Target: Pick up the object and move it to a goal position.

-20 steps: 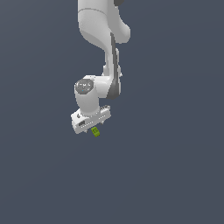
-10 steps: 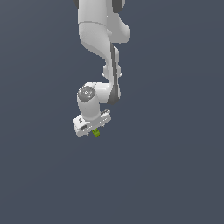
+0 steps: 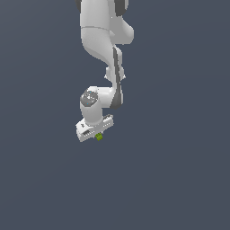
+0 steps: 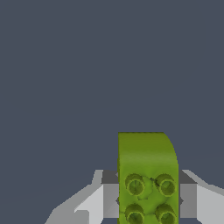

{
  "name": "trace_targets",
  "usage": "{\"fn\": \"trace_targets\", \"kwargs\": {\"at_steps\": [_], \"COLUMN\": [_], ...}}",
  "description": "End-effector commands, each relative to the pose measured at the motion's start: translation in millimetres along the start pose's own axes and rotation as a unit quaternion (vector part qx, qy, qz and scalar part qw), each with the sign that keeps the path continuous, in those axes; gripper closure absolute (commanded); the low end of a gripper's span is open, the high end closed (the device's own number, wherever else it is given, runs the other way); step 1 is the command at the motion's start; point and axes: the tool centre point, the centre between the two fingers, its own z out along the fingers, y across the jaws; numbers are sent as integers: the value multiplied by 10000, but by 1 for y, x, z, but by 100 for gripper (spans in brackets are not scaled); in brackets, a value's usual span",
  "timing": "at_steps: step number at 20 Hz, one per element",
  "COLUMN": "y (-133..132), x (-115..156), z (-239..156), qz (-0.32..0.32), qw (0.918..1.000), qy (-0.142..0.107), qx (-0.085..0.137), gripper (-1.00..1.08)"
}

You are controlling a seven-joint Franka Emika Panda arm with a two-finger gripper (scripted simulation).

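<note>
Grasp made: my fingers [image 4: 148,199] are clamped on the object [image 4: 148,175], at six o'clock in the wrist view, not yet lifted. Transport remains; no goal marker visible.

The gripper [image 3: 96,133] is hanging in open dark grey space, and nothing is standing near it on any side in the exterior view. Only the arm's own white links [image 3: 101,42] are taking room above it. In the wrist view the grey fingers [image 4: 194,199] are pressing on both sides of the green object [image 4: 147,175], so the gap between them is being filled. Beyond the object the flat grey background [image 4: 87,65] is showing no obstacle at all.
</note>
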Motion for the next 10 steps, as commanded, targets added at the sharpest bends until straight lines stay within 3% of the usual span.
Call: {"fn": "trace_targets", "kwargs": {"at_steps": [1,10], "y": [0,-3], "x": [0,2], "z": [0,-4], "qz": [-2,-2], "qw": [10000,10000], "qy": [1,1], "qx": [0,0], "gripper": [108,108]}}
